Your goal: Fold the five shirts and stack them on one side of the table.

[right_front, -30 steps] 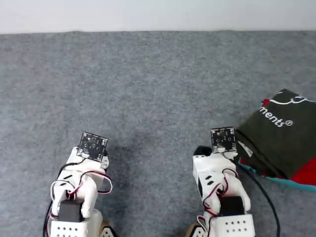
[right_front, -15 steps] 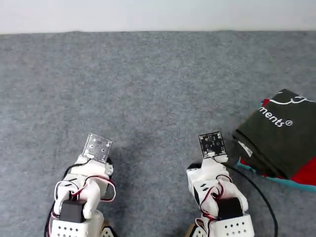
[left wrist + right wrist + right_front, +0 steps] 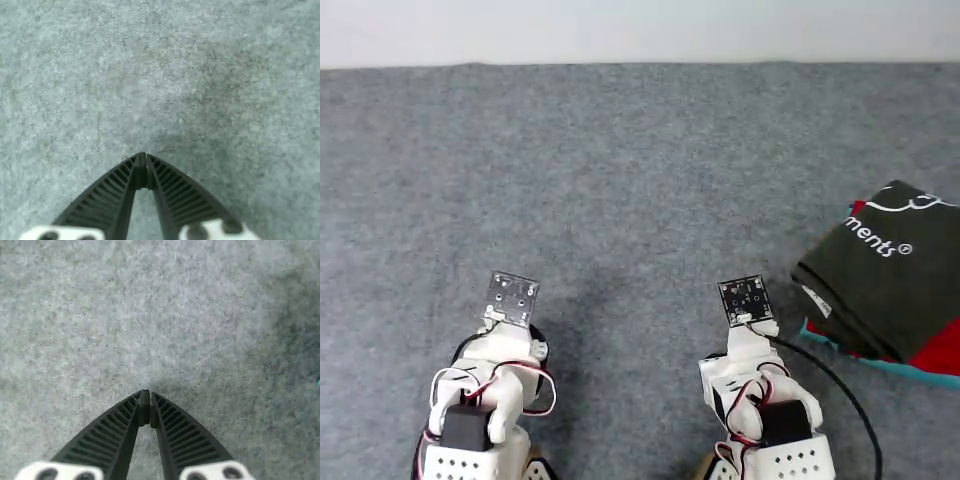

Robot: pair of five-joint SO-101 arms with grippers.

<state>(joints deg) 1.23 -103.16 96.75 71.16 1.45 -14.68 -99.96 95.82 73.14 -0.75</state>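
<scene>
The left gripper [image 3: 145, 169] has its two black ribbed jaws pressed together at the tips, with nothing between them. It points down at bare grey felt-like table cover [image 3: 210, 75]. The right gripper [image 3: 147, 407] is likewise closed tip to tip and empty, over the same grey surface.

In the high view the left arm [image 3: 488, 385] and the right arm [image 3: 757, 395] sit side by side at the near edge of the table, well apart. A black cable [image 3: 842, 388] runs along the right arm's outer side. The stack of folded shirts [image 3: 890, 270] lies at the table's right edge, near the right arm. A dark olive shirt with white print is on top, a red shirt [image 3: 940, 355] is under it, and a teal edge [image 3: 880, 366] shows at the bottom. How many shirts the stack holds cannot be told.
</scene>
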